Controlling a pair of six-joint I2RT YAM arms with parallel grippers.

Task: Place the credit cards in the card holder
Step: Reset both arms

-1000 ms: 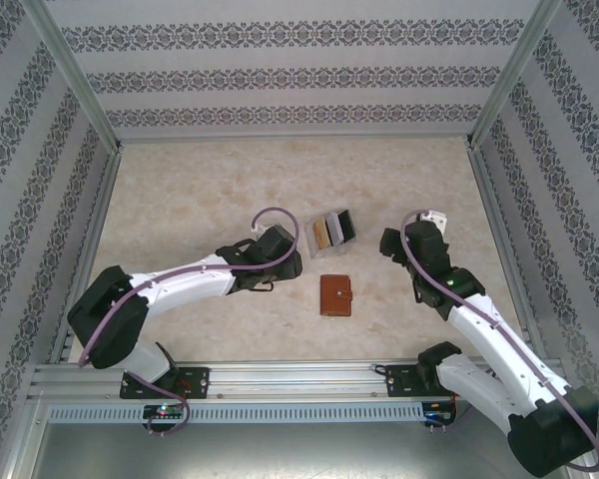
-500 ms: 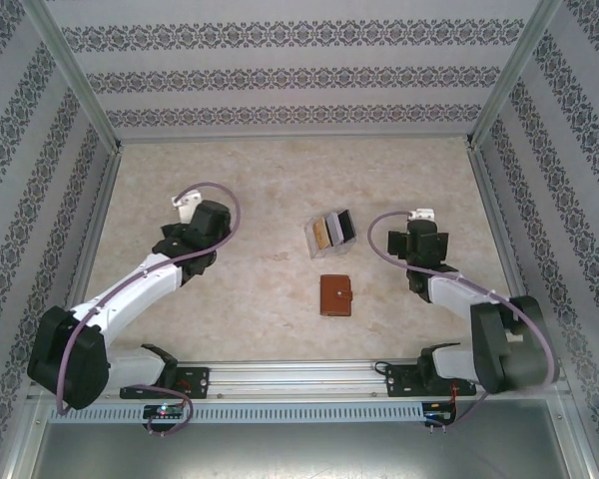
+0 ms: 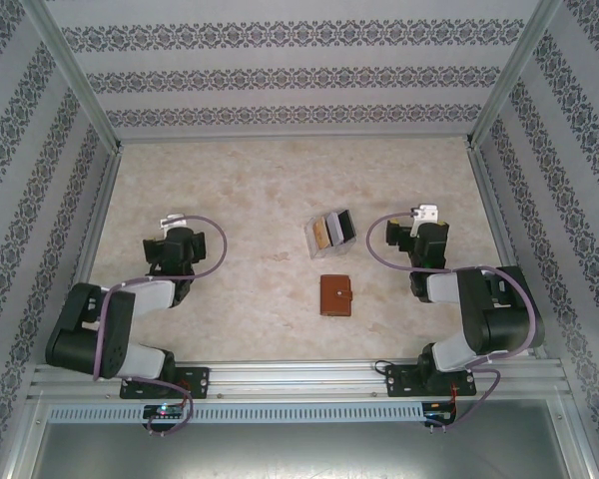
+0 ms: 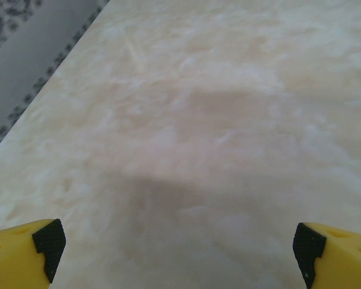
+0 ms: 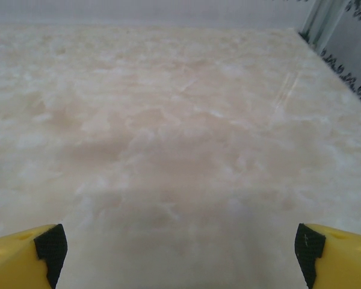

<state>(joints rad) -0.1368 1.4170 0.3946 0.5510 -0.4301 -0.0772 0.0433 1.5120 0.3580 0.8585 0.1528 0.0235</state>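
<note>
The card holder (image 3: pixel 335 295), a closed reddish-brown wallet with a snap tab, lies flat at the table's middle front. Just behind it the credit cards (image 3: pixel 332 229), tan, white-grey and black, stand side by side in a clear plastic case. My left gripper (image 3: pixel 170 242) is far to the left of both. In the left wrist view it (image 4: pixel 177 259) is open, with bare table between its yellow fingers (image 4: pixel 24 256). My right gripper (image 3: pixel 420 236) sits to the right of the cards, and it (image 5: pixel 179 253) is open with nothing between its fingers.
Both arms are folded back close to their bases at the near rail (image 3: pixel 299 377). Patterned walls (image 3: pixel 299 80) and metal frame posts enclose the marbled tabletop (image 3: pixel 250 200) on three sides.
The left arm has swung away from the card case to the far left and folded back, its gripper opening wide. The right arm has also folded back toward its base.
</note>
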